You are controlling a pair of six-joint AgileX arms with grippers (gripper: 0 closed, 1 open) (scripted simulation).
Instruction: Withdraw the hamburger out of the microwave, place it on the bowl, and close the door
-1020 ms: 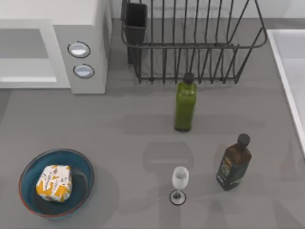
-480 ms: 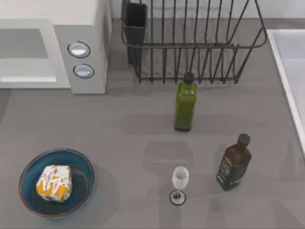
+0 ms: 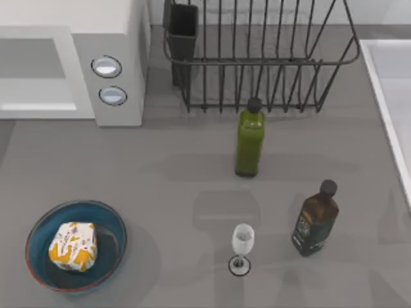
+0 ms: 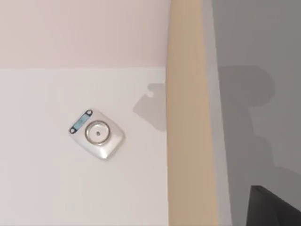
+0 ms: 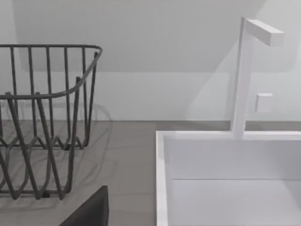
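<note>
Tabletop: grey counter [image 3: 160, 192] against a pale wall, with a white sink [image 5: 225, 179] and its tap [image 5: 242, 75] at the right.
Left gripper: a dark corner of the left gripper [image 4: 277, 209] sits at the margin of its wrist view. Whether it is open or closed cannot be told. It is held off past the counter's beige edge [image 4: 188, 117], above pale floor where a small silver scale [image 4: 97, 133] lies. I take this for a parked pose, clear of the work.
Right gripper: a dark wedge of the right gripper [image 5: 91, 212] sits low in its wrist view, its grip likewise impossible to tell. It carries nothing that I can see. Ahead of it stand the wire rack [image 5: 42, 117] and the sink, so it looks pulled back and idle.
Hamburger: the hamburger [image 3: 72, 246] lies inside the bowl [image 3: 110, 226], slightly off its middle and well apart from both grippers. It rests freely, with no grip on it.
Door: the door [image 3: 35, 67] looks flush with the knob panel [image 3: 106, 66] of the microwave [image 3: 119, 38], so I judge it shut.
Bystanders: a green bottle [image 3: 250, 141], a brown bottle [image 3: 314, 221] and a wine glass [image 3: 242, 240] stand upright, away from the bowl.
Progress: judged from this layout, every step looks finished, which would explain both arms standing off.
</note>
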